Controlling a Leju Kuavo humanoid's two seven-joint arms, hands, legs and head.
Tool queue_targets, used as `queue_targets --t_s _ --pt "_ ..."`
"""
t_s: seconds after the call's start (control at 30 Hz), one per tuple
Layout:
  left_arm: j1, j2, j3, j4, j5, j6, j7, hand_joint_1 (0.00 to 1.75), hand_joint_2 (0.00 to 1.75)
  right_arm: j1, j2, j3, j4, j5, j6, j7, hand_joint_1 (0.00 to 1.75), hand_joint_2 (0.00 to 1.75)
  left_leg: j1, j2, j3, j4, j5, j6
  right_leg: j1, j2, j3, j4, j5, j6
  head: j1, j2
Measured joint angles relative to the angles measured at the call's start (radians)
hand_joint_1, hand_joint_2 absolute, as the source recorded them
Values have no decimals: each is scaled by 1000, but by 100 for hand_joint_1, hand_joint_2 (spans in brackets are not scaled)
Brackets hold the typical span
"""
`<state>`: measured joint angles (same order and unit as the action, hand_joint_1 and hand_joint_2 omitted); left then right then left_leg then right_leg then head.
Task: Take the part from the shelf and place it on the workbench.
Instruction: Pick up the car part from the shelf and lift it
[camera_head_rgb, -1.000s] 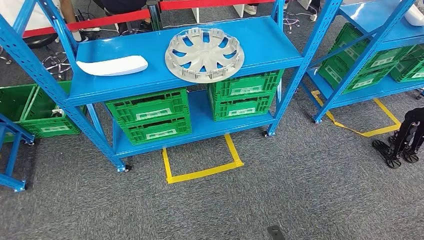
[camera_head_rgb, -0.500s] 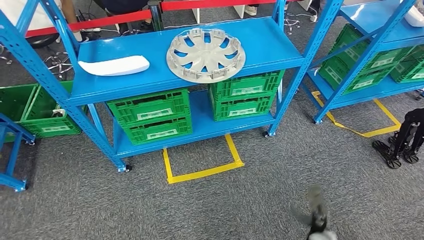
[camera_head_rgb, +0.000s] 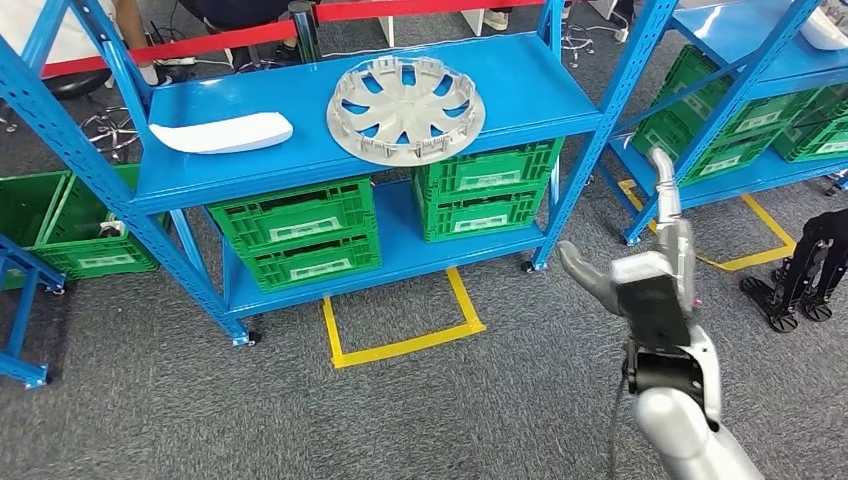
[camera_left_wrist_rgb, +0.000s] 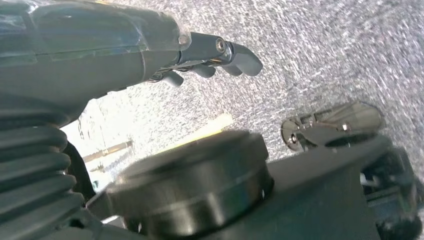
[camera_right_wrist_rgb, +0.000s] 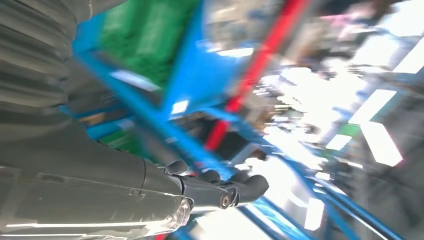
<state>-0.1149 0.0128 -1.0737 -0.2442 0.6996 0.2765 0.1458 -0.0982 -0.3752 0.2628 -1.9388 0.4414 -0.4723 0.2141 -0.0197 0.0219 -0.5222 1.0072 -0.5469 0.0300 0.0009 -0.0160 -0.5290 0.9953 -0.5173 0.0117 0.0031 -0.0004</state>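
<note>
Right hand (camera_head_rgb: 650, 275), raised at about 4 o'clock in the head view, holds nothing; its thumb juts toward 9 o'clock and its fingers (camera_head_rgb: 664, 180) reach straight up toward 12, close together. In the right wrist view the same hand (camera_right_wrist_rgb: 220, 192) shows empty, dark fingers extended against a blurred blue frame. Left hand (camera_left_wrist_rgb: 210, 57), seen from its wrist camera, hangs over grey carpet with fingers loosely extended and nothing in them.

Beyond the right hand, on the carpet (camera_head_rgb: 450, 420), a yellow tape square (camera_head_rgb: 400, 325) lies at 6 o'clock just before the blue shelf (camera_head_rgb: 560, 90). Green crates (camera_head_rgb: 300, 235) stand on its lower level. On the upper level the part, a silver wheel cover (camera_head_rgb: 407, 108), lies flat near 12 o'clock, with a white curved panel (camera_head_rgb: 220, 132) to its 9 o'clock, well apart. A red barrier bar (camera_head_rgb: 200, 40) runs behind the shelf.
</note>
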Motion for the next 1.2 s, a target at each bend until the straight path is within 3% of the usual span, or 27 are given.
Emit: queue_targets --t_s 0.27,0.47,0.67,0.8,1.2 --pt "1 -5 9 3 8 -20 -10 0 0 25 -46 47 -226 -98 7 -45 0 175 -1 -12 -1 0 0 0 -1 -4 1 -2 0 0 3 0" --pt "1 -12 10 6 -12 -48 -10 0 0 34 -58 80 -309 -109 33 -34 0 175 -1 -14 -2 0 0 0 -1 -4 1 -2 0 0 4 0" --pt "1 -12 13 7 16 -33 -44 0 0 36 -68 101 -334 -159 17 -27 0 175 -1 -14 -2 0 0 0 -1 -5 1 -2 -1 1 3 0" --pt "1 -14 23 7 34 -36 -54 0 0 45 -69 109 -333 -217 -8 -77 0 175 -1 -15 -2 0 0 0 -1 -6 1 -2 -1 1 3 0" --pt "1 -27 28 9 34 -38 -29 0 0 45 -69 128 -334 -214 -1 -94 0 175 -1 -13 -2 0 0 0 -1 -6 1 -2 -1 1 3 0"
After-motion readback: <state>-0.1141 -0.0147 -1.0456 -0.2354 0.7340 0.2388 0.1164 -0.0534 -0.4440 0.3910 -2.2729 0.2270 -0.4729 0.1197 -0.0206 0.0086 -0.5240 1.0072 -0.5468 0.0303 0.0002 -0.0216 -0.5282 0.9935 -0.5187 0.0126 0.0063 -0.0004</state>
